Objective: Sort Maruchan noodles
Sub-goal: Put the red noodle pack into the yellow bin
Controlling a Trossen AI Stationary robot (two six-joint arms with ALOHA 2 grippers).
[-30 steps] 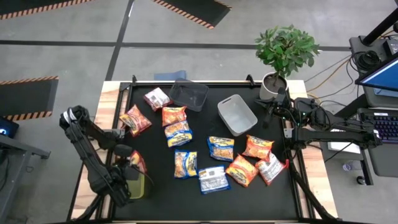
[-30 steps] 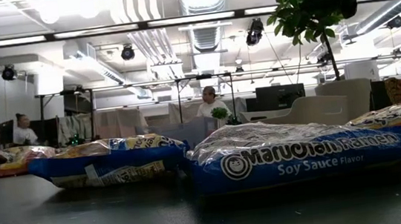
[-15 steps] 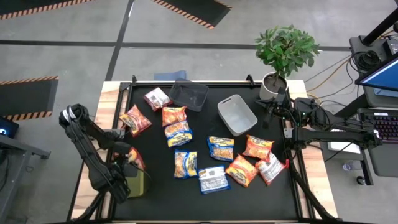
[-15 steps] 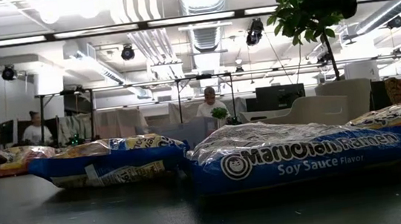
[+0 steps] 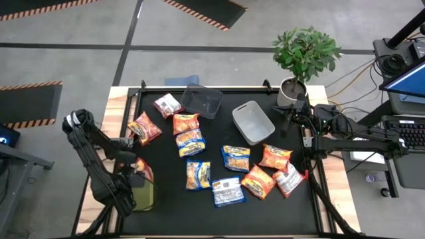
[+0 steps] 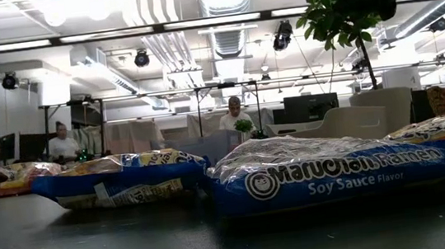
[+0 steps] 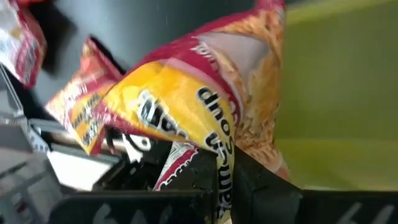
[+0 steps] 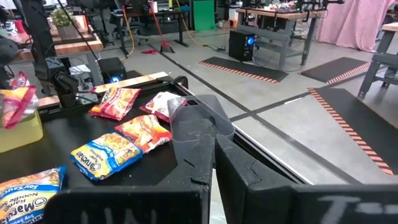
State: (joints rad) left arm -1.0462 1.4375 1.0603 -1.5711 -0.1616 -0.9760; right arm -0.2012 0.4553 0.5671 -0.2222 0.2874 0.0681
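At the tabletop's (image 5: 172, 216) near left corner, the left gripper (image 5: 136, 178) is clamped on a red-and-orange noodle packet (image 7: 205, 106), holding it over the yellow-green bin (image 5: 147, 198) that sits in that corner.

Toward the near edge, from just left of the middle rightward, lie a blue packet (image 5: 198, 174), a blue-and-white packet (image 5: 228, 191), an orange packet (image 5: 257, 182) and a white-and-red packet (image 5: 290, 179). Just beyond them are another blue packet (image 5: 236, 158) and an orange packet (image 5: 275, 157).

Farther back, left of the middle, a blue-and-yellow packet (image 5: 190, 142) touches an orange packet (image 5: 185, 123) behind it. Nearer the left edge lies a red-orange packet (image 5: 144, 127), with a pink-and-white packet (image 5: 167, 105) beyond it toward the far left corner.

A light grey bin (image 5: 253, 122) stands right of the middle, and a dark grey bin (image 5: 202, 101) stands at the far edge.

The right gripper (image 5: 288, 119), its fingers closed on nothing, waits at the right edge near the far right corner, beside a potted plant (image 5: 304, 56).
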